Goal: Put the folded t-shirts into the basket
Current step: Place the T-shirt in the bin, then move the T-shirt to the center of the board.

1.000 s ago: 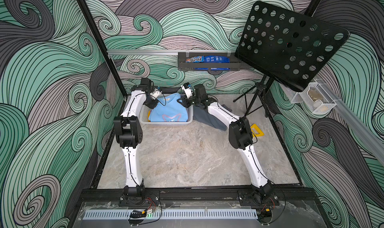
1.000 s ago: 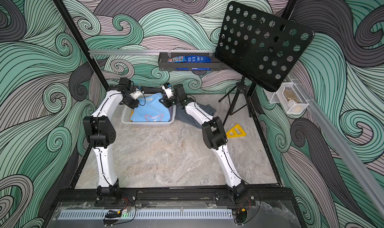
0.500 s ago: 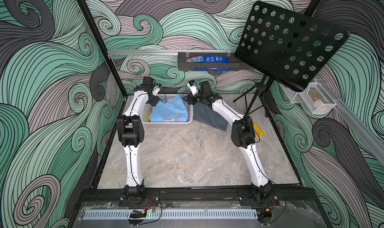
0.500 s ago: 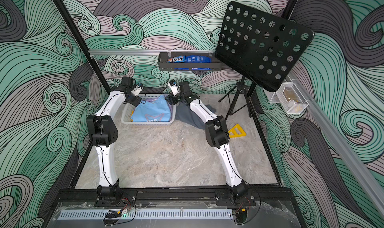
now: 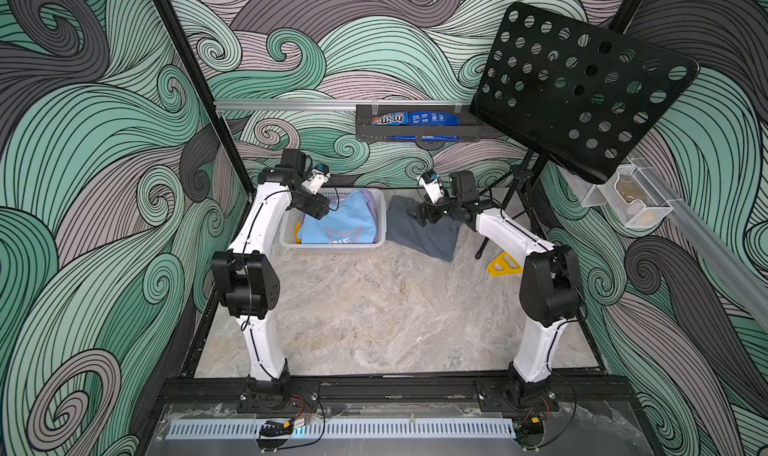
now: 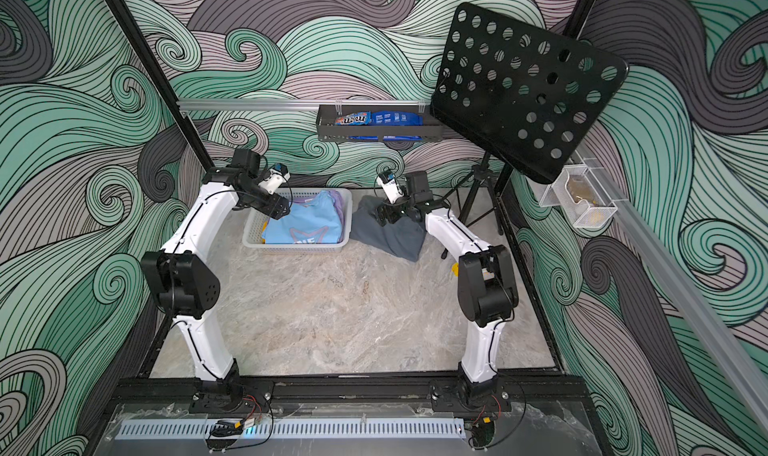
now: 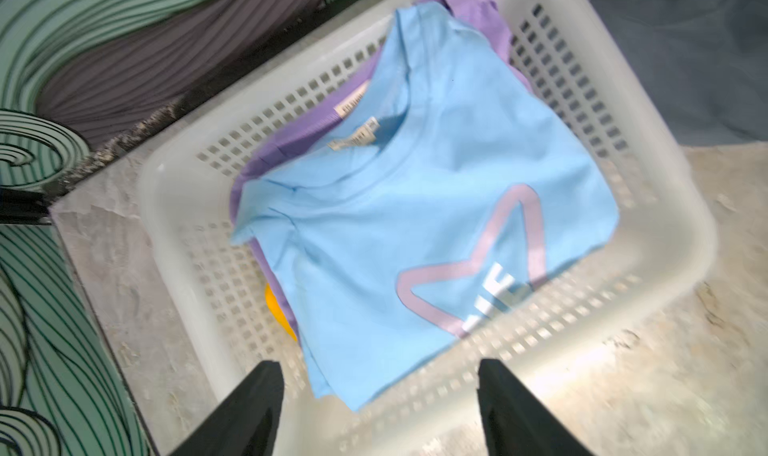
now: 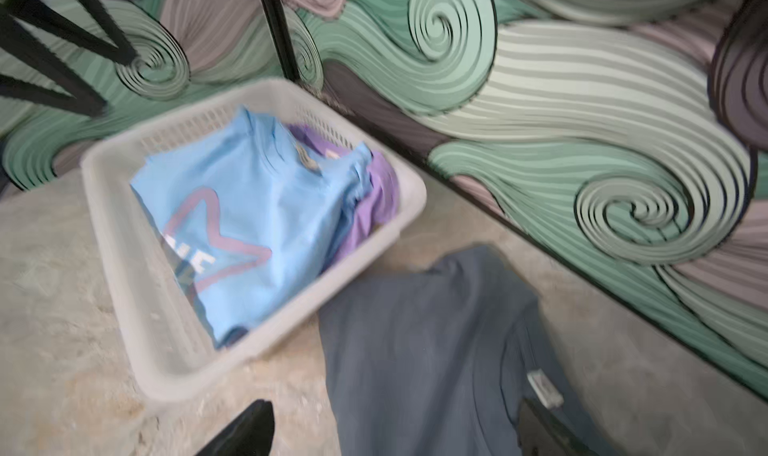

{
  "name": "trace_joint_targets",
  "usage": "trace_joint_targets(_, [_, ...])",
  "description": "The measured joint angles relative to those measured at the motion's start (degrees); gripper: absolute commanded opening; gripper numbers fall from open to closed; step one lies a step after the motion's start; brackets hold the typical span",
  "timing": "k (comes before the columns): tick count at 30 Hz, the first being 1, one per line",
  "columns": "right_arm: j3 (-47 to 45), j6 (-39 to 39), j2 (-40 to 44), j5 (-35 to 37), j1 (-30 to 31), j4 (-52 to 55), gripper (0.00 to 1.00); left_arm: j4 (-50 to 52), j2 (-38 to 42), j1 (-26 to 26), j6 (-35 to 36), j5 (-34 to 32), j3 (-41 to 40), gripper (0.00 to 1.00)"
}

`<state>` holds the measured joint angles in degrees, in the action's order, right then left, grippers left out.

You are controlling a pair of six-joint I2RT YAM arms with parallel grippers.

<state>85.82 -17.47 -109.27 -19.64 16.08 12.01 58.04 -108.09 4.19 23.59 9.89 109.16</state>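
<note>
The white basket (image 5: 332,246) (image 6: 297,248) stands at the back left of the table. In it the light blue star t-shirt (image 5: 338,225) (image 7: 415,225) lies on top of the lilac one (image 7: 299,133), with a sliver of mustard yellow (image 7: 280,312) beneath. The dark grey t-shirt (image 5: 424,233) (image 8: 424,350) lies on the table, right of the basket. My left gripper (image 5: 322,208) (image 7: 380,366) hangs open and empty over the basket's left edge. My right gripper (image 5: 417,217) (image 8: 397,408) is open well above the grey t-shirt, holding nothing.
A black music stand (image 5: 582,83) on a tripod (image 5: 515,208) rises at the back right. A black shelf with snack packets (image 5: 415,127) hangs on the back wall. A yellow triangle (image 5: 503,264) lies by my right arm, and a wire-mesh holder (image 5: 627,200) hangs on the right rail.
Both grippers opened and let go of the light blue t-shirt, which now rests in the basket. My right gripper swung right over the grey t-shirt; the left drew back.
</note>
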Motion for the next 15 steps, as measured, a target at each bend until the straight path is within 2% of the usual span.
trace_joint_targets(3, [-4.83,-2.49,-1.49,2.16,0.63,-0.02,0.94,-0.90,7.72,-0.02,-0.17,4.24,-9.55,0.86])
trace_joint_targets(6, [-3.63,-4.35,-5.68,4.04,2.62,1.16,0.90,-2.73,13.33,-0.02,-0.33,7.37,-16.13,0.87])
trace_joint_targets(9, [1.40,-5.55,-11.58,5.97,5.22,3.02,0.85,-3.67,15.26,0.02,-0.31,8.66,-17.73,0.87])
trace_joint_targets(15, [6.60,-6.69,-18.43,8.35,7.72,5.66,0.66,-5.35,15.37,0.02,-0.28,9.29,-19.85,0.86])
